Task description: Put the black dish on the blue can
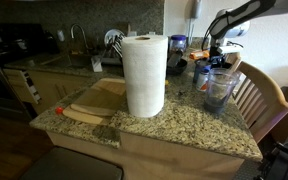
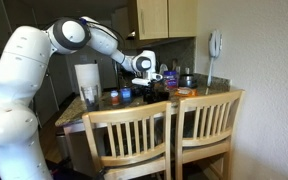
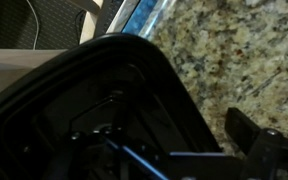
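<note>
The black dish (image 3: 74, 100) fills the left and middle of the wrist view, glossy inside, over the speckled granite counter (image 3: 244, 60). My gripper (image 3: 174, 150) is at the dish's rim. One dark finger shows just outside the rim on the right, with a narrow gap to it. The other finger is lost against the black inside. In both exterior views the gripper (image 1: 214, 60) (image 2: 148, 78) hangs low over the cluster of items. The small blue can (image 2: 126, 95) stands on the counter just beside the gripper. A blue strip (image 3: 144, 12) shows beyond the dish's far rim.
A tall paper-towel roll (image 1: 144, 75) stands mid-counter. A clear tumbler (image 1: 219, 90) (image 2: 90, 96) and other small containers crowd the gripper's area. A wooden cutting board (image 1: 94, 105) lies by the roll. Wooden chairs (image 2: 164, 135) stand against the counter edge.
</note>
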`<state>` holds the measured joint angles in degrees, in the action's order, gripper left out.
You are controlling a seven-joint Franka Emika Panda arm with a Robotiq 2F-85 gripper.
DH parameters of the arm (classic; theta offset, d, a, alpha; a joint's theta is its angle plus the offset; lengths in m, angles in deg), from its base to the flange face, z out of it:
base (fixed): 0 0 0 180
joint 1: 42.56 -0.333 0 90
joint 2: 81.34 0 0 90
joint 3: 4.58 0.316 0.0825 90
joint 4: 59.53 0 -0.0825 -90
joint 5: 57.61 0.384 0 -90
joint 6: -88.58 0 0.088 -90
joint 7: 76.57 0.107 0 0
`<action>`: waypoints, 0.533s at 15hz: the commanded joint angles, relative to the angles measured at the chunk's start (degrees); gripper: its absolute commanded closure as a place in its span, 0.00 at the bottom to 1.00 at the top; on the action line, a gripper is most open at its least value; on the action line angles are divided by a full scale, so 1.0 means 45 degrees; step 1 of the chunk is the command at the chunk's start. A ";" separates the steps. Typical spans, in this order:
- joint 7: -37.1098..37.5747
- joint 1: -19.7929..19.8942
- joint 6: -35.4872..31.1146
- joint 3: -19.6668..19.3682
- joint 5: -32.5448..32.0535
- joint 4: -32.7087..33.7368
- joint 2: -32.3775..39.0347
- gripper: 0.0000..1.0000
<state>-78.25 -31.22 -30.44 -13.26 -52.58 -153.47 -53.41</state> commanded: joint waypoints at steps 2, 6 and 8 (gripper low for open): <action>0.0028 0.0101 0.0026 0.0121 -0.0042 0.0069 -0.0051 0.00; 0.0082 0.0142 0.0220 0.0144 0.0058 0.0304 0.0043 0.41; 0.0151 0.0118 0.0315 0.0142 0.0024 0.0460 0.0111 0.56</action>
<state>-78.14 -31.16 -30.36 -13.18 -52.52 -152.63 -53.72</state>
